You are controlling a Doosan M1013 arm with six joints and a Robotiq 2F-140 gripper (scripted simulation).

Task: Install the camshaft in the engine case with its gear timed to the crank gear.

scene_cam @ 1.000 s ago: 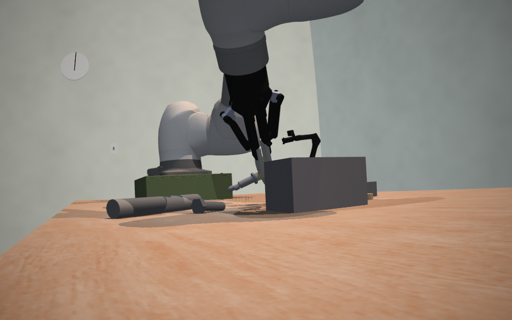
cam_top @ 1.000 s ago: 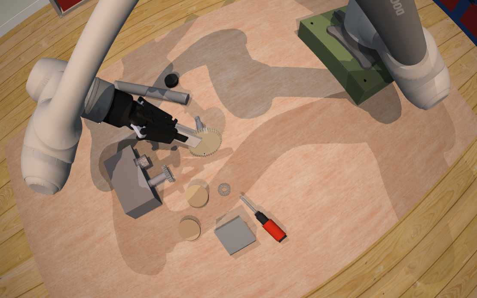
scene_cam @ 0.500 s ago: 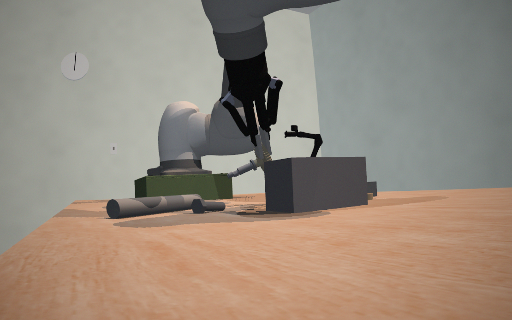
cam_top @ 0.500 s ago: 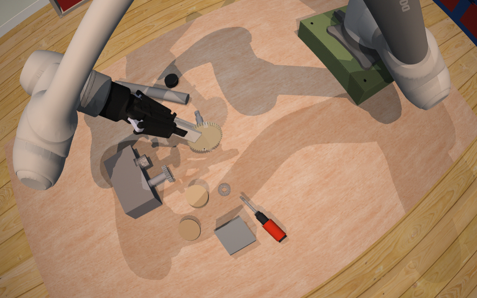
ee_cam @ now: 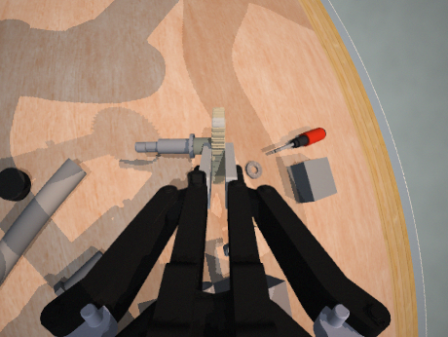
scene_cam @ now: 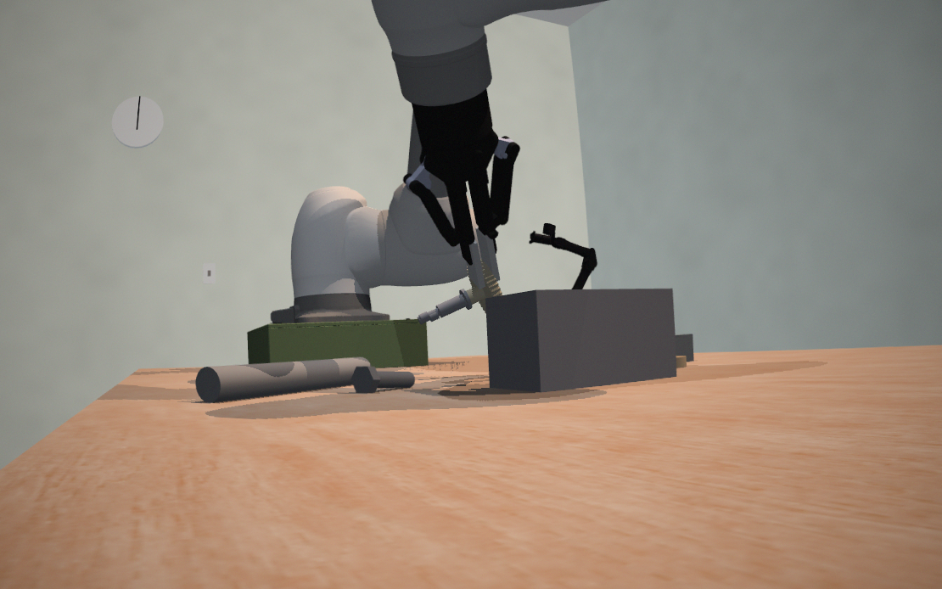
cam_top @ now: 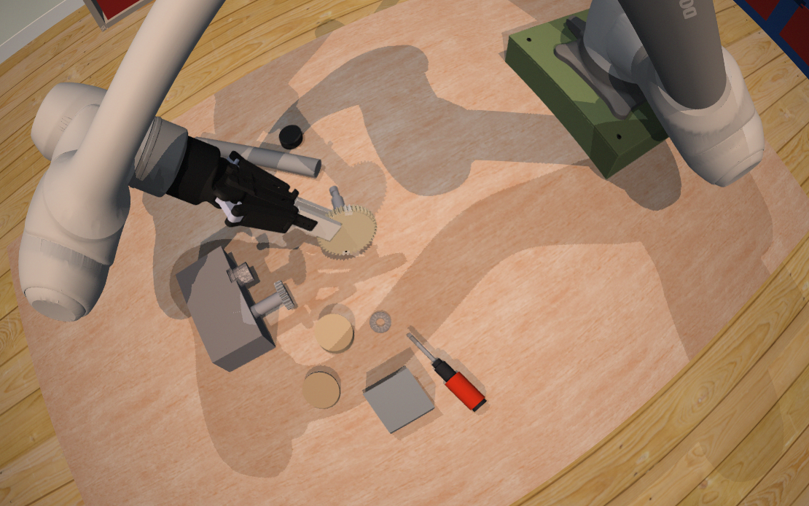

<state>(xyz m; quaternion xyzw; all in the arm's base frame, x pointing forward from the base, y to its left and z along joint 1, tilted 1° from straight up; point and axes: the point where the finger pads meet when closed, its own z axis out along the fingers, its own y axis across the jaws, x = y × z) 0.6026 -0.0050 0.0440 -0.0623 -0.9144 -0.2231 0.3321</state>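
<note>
Wrist view, fingers gripping big gear [ee_cam: 218,129], shaft [ee_cam: 174,146] sideways

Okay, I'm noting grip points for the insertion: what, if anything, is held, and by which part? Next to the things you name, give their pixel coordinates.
The hand [cam_top: 325,222] [scene_cam: 484,262] [ee_cam: 218,155] holds the camshaft [cam_top: 337,199] [scene_cam: 444,306] [ee_cam: 174,146] by its big gear, fingers on the gear's two flat faces.

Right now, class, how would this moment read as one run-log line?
gripper: shut on camshaft | camshaft: raised, outside bearing | engine case: upright | release: pending
</note>
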